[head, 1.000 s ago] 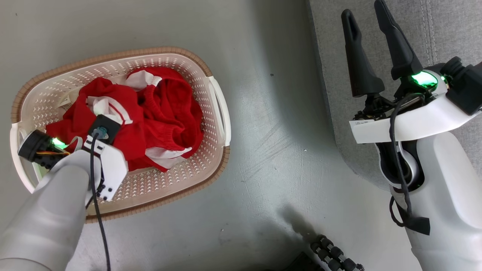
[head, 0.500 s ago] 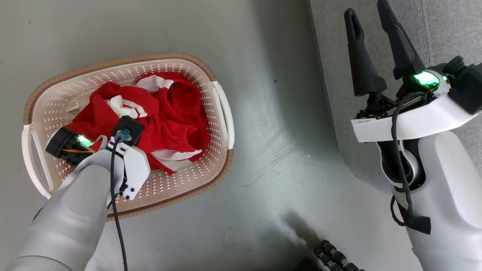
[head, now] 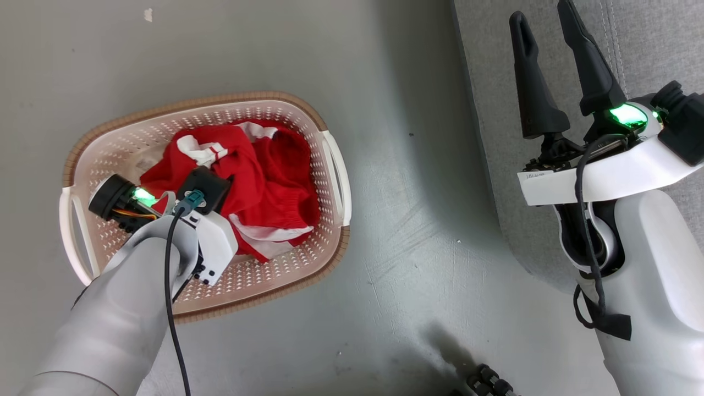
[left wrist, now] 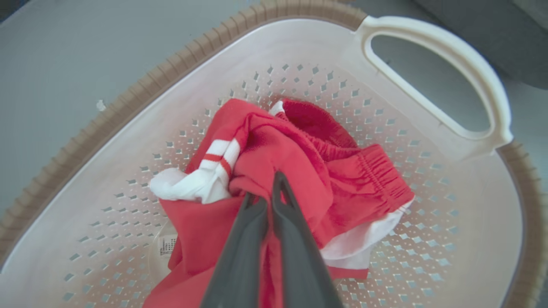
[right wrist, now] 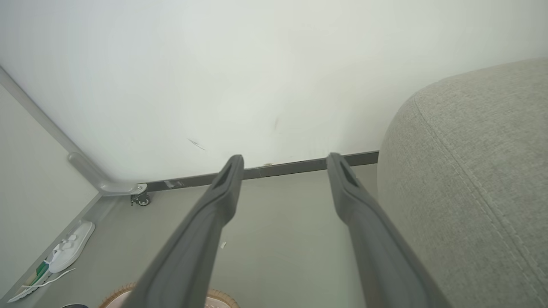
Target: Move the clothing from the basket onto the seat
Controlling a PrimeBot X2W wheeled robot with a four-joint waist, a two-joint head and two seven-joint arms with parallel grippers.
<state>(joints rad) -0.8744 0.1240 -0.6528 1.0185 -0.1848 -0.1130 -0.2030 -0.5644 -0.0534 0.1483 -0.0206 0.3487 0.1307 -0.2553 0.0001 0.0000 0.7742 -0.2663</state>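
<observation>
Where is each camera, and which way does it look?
Head view: on the head, looking down at the floor, basket and seat; left arm and open right claw show.
Left wrist view: on the left wrist, looking into the basket; left claw shut on the clothing.
Right wrist view: on the right wrist, looking over the floor to a wall; its fingers show.
Head and left wrist views share basket and clothing.

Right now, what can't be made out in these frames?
Tips of the left claw: hidden under its own wrist in the head view; left wrist view shows it shut on the clothing.
Number of pieces: uncountable, pile is bunched.
Print on the sticker on the basket floor: left wrist view, partly under clothing, too small to read.
Rest of the seat: cut off by the head view's top and right edges.
</observation>
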